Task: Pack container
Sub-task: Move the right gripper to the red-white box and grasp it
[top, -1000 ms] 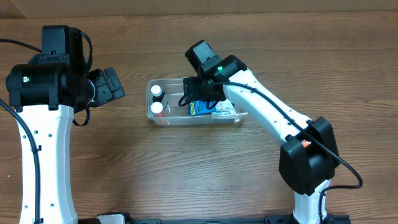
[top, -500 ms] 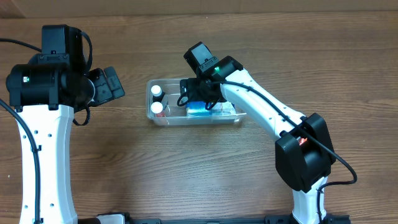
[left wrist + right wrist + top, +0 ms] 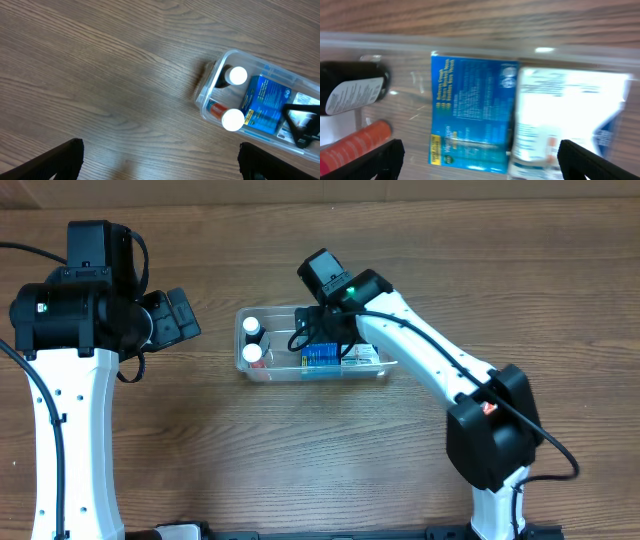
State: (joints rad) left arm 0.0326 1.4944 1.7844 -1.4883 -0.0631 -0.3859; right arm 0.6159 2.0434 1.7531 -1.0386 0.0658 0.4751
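Note:
The container (image 3: pixel 243 367) is a clear tub in the middle of the table. It holds two white-capped bottles (image 3: pixel 252 326) at its left end, a blue box (image 3: pixel 320 358) and a white box (image 3: pixel 364 357). My right gripper (image 3: pixel 322 332) hangs over the tub's middle, open and holding nothing. In the right wrist view the blue box (image 3: pixel 470 115) lies flat beside the white box (image 3: pixel 565 115), below my open right gripper (image 3: pixel 480 162). My left gripper (image 3: pixel 185 318) stands open, left of the tub and apart from it; it (image 3: pixel 161 160) is over bare wood there, with the container (image 3: pixel 204 97) at the right.
A dark bottle (image 3: pixel 355 92) and an orange-red bottle (image 3: pixel 355 147) lie at the tub's left end in the right wrist view. The right arm (image 3: pixel 430 370) reaches over the tub's right end. Wooden table (image 3: pixel 300 460) lies all around.
My right gripper has opened and let go of the blue box, which now lies flat in the tub beside the white box. The left arm has not moved.

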